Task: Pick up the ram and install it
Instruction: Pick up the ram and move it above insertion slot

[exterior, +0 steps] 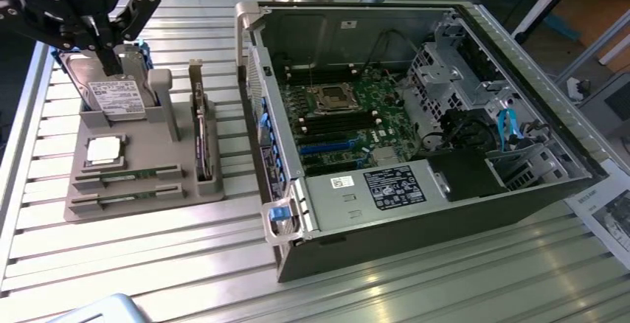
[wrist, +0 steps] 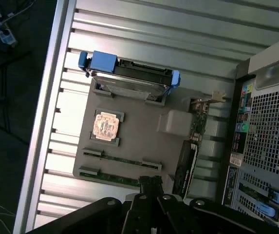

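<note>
The exterior view looks into the open computer case [exterior: 414,116], which lies on its side on the slatted bench [exterior: 147,279] with the motherboard [exterior: 344,113] bared. The wrist view looks down instead on the case's perforated back panel [wrist: 268,131] and takes in the grey holder tray [wrist: 139,131] from above.

The pincer [exterior: 108,65] hangs over the tray's middle. Its black fingers [wrist: 150,184] point down, pressed together with nothing between them.

The ram [exterior: 128,176] lies flat in a slot at the tray's end nearest the exterior camera, just beside the square processor chip [exterior: 105,151]. A second ram stick [exterior: 125,199] lies parallel alongside it, and both are clear of the pincer.

A hard drive [exterior: 118,96] in a blue carrier stands upright in the tray, behind the pincer in the exterior view. A dark expansion card [exterior: 202,142] stands on edge along the tray's side nearest the case, between the ram sticks and the case wall.
</note>
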`<state>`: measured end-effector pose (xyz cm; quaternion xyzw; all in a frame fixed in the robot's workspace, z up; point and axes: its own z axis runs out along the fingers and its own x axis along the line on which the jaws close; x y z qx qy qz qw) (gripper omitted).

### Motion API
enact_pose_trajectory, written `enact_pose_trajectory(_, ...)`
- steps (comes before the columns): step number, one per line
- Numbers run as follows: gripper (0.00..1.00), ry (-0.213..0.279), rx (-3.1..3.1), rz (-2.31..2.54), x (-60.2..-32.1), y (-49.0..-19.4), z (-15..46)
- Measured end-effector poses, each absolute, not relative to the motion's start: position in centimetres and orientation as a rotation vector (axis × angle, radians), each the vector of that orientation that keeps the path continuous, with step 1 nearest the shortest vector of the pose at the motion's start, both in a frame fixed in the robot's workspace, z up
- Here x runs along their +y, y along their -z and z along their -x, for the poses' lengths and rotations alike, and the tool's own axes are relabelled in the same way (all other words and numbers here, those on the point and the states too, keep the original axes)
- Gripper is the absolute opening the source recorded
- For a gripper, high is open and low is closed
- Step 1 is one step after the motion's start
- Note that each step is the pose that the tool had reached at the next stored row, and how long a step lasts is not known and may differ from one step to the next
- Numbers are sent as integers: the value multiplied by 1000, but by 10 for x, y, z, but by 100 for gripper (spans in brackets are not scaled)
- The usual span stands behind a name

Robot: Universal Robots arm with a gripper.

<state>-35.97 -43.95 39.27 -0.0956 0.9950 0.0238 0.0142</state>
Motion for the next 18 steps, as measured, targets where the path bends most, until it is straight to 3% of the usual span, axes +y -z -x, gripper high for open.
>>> enact_pose_trajectory(18,10,-80,3025,761,-440,-392,360)
